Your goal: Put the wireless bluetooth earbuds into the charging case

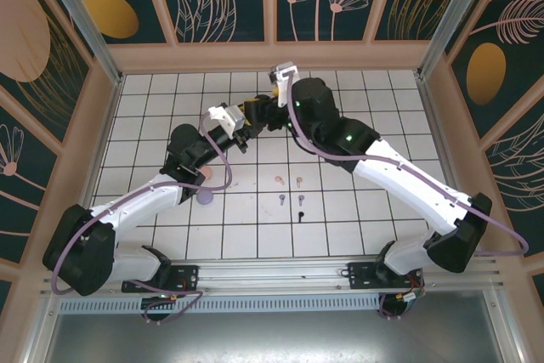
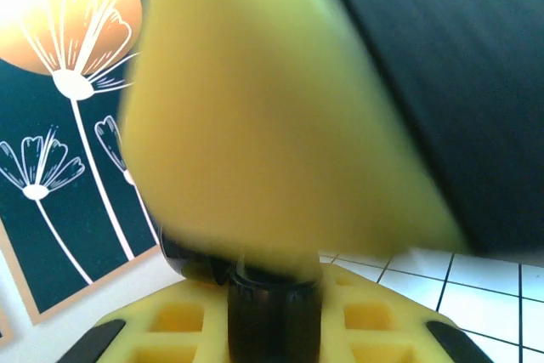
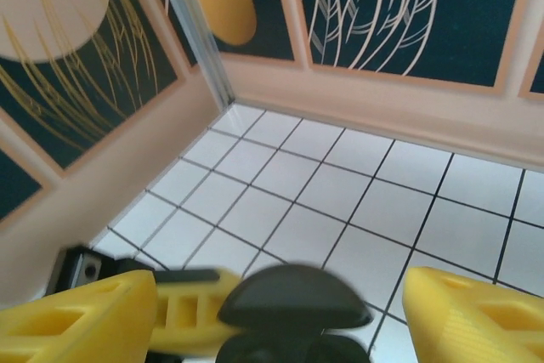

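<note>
A black charging case [image 2: 274,312] is pinched between the yellow fingers of my left gripper [image 2: 274,329], held above the tiles at the back middle of the table [image 1: 248,127]. Its rounded lid [image 3: 293,295] stands raised over the body. My right gripper [image 1: 267,115] faces it from the other side, and its yellow fingers [image 3: 76,316] stand wide apart on either side of the case without touching it. Several earbuds lie loose on the tiles nearer the bases: a pale pink pair [image 1: 280,179], a lilac pair [image 1: 281,198] and a black one [image 1: 301,215].
A lilac round case [image 1: 204,197] lies beside the left forearm. The left forearm partly hides something pink [image 1: 189,178]. Wooden walls [image 1: 272,55] close the tiled floor at the back and sides. The right arm's cable [image 1: 399,159] runs along its forearm.
</note>
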